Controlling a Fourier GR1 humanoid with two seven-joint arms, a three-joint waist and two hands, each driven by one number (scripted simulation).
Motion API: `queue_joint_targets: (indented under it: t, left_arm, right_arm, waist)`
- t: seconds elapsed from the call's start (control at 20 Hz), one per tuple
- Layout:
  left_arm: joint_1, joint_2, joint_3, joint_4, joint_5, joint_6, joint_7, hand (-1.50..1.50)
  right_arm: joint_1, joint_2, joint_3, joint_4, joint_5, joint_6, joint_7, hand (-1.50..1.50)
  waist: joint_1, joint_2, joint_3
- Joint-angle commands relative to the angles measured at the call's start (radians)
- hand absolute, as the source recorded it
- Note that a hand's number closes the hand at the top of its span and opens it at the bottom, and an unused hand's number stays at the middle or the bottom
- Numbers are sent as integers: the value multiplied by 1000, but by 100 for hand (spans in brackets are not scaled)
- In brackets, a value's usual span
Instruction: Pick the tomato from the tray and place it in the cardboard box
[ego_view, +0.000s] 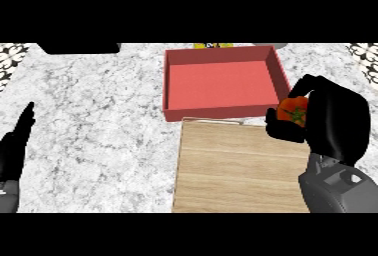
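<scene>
At frame right, the right robot hand (336, 122) is clasping the tomato (294, 112) beside the red box (221, 82). Soft, slick skin is likely calling for cradling its middle.

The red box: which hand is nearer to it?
Right. The right hand, holding the tomato, is by the right wall of the red box; the left hand rests open at the view's left edge.

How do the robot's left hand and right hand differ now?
The right hand curls round the tomato; the left hand has straight fingers and holds nothing. The right hand is beside the red box, at the far right corner of the tray; the left hand is at the view's left edge. Both are black.
</scene>
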Motion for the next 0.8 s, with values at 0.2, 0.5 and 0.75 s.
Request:
queue_joint_targets:
  t: [0.2, 0.5, 0.75]
  left_arm:
    - [-18, -30, -24, -17, -29, -8, 7, 0]
    - [-67, -37, 1, 62, -37, -8, -11, 0]
    - [-48, -44, -16, -19, -56, -9, 18, 0]
  right_arm:
    - [-327, 103, -45, 189, -56, -57, 147, 150]
    - [-523, 103, -242, 442, -129, -178, 100, 150]
    - [-612, 99, -311, 764, -164, -380, 23, 150]
  waist:
    - [42, 11, 1]
    - [36, 15, 1]
    - [47, 15, 2]
